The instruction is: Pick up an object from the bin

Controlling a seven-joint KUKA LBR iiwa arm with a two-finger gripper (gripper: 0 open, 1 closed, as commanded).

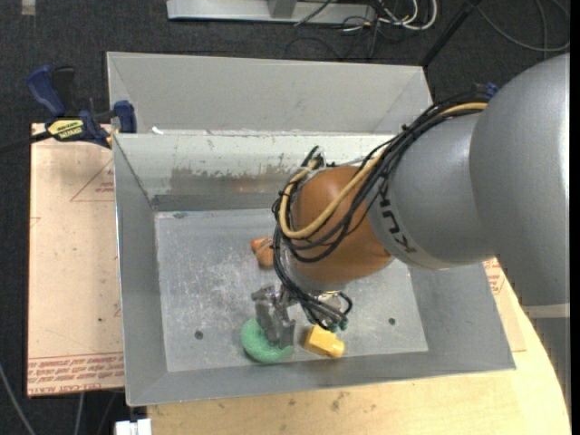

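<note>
While the gripper is down at floor level near the front of the bin, its tip meets the upper right edge of a green lump. I can't tell whether the claw is apart or together, b/c the wrist crowds the view from above. Nothing visibly sits betw. the jaws, so no hold can be claimed.

The green lump is rounded, low and looks soft. It lies on the bin floor close to the front wall, left of centre. Just beside it on the right is a yellow block, near but seemingly not touching. Farther back, well apart from both, an orange object peeks out from behind the wrist's orange cover, w/ cables looped over it. The rest of the floor looks bare.

Step in hand, as I read it: settling onto the green lump for the grasp, i.e. early in the task, nothing lifted yet.

To do it well:
- The tip looks offset toward the lump's right side, so a small shift left should centre it. Otherwise the closing may pinch only the rim and let it squirt out.
- Keep the jaws straddling the lump, not pressing on top. A soft thing would just flatten.
- Mind the yellow block. A wide opening could catch it too, or shove it.
- Go fully down to the floor before closing, since the lump is low.
- Lift straight up, b/c the front wall is near and a tilted pull could drag the lump against it.
</note>
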